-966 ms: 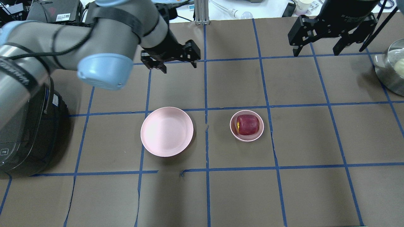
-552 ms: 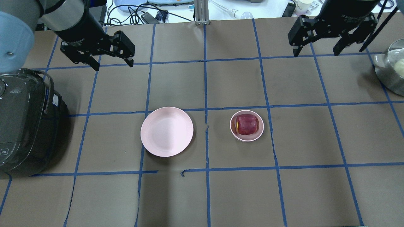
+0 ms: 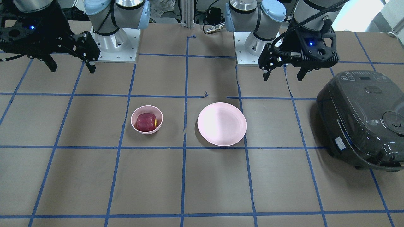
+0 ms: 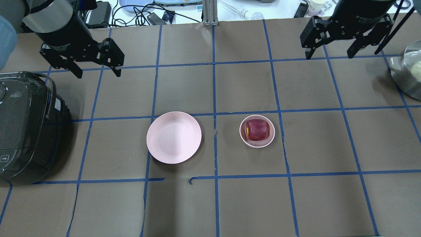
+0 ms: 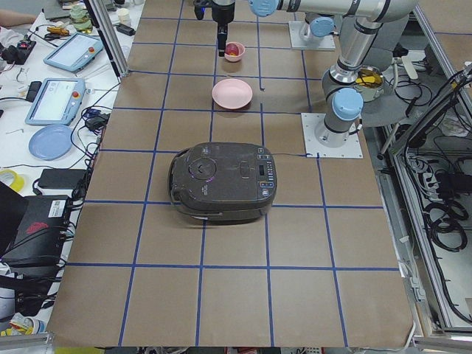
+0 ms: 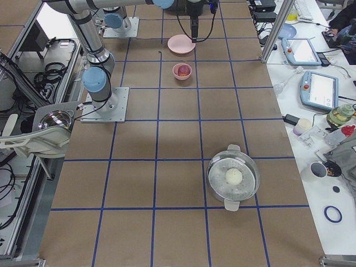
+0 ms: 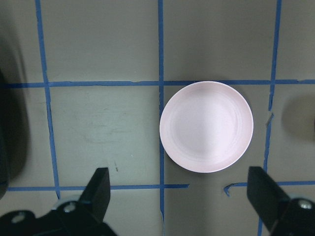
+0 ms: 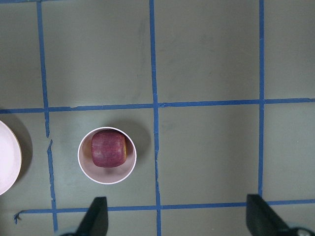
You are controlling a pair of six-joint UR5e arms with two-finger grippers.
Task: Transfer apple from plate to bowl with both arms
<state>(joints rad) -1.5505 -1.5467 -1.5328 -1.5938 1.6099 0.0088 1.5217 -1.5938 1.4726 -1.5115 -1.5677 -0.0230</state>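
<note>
The dark red apple (image 4: pixel 258 129) lies inside the small pink bowl (image 4: pixel 244 138), right of the table's middle; both also show in the right wrist view, apple (image 8: pixel 109 148) and bowl (image 8: pixel 87 169). The wide pink plate (image 4: pixel 174 137) is empty, left of the bowl, and fills the middle of the left wrist view (image 7: pixel 206 127). My left gripper (image 4: pixel 97 72) is open and empty, high at the far left. My right gripper (image 4: pixel 330 54) is open and empty, high at the far right. In the front view the apple (image 3: pixel 146 122), bowl (image 3: pixel 139 113) and plate (image 3: pixel 222 124) stand between the grippers (image 3: pixel 282 77) (image 3: pixel 72 68).
A dark rice cooker (image 4: pixel 26 128) stands at the table's left edge. A steel pot (image 4: pixel 403 77) with a pale round item inside sits at the far right edge. Blue tape lines grid the brown table. Cables and tablets lie beyond the far edge.
My left arm has swung from over the table's middle back to the far left and still drifts left. The right arm, plate, bowl and apple have not moved.
</note>
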